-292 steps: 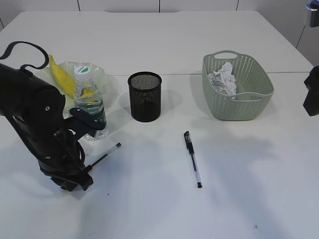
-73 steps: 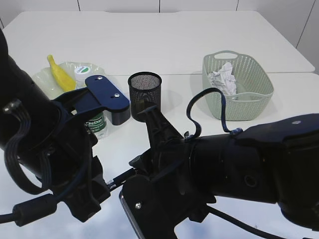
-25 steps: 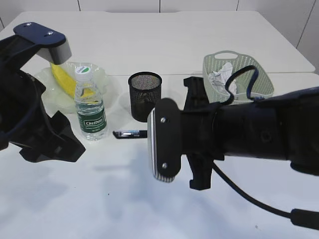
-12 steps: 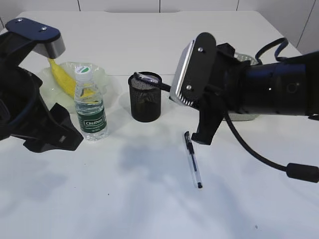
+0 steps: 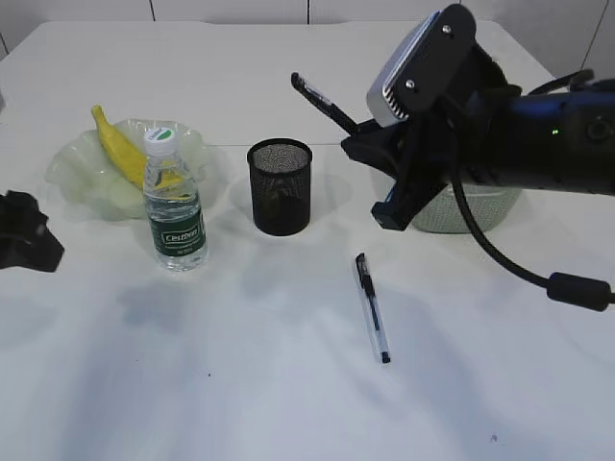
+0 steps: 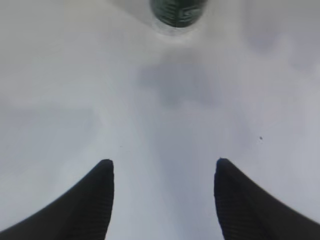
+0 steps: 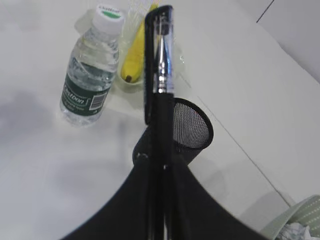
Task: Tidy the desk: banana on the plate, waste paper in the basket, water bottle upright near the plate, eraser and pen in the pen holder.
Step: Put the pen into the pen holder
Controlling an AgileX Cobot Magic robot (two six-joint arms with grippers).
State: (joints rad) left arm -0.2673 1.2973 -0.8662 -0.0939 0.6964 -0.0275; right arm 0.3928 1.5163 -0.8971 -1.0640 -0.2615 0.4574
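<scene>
Altogether two pens: right hand (image 7: pixel 159 165) clamps one pen (image 7: pixel 159 75), left hand (image 6: pixel 162 192) spread.

Pen (image 5: pixel 320 99) in right claw (image 5: pixel 357 130) — aloft.

exterior view: angled down from the near side, whole table.
left wrist view: close, straight down on table.
right wrist view: close, slanting left.
shared: water bottle (image 5: pixel 174 206) (image 6: pixel 178 10) (image 7: pixel 91 72).

An office-like desk: white table (image 5: pixel 288 384), mesh pen holder (image 5: pixel 280 186).
</scene>
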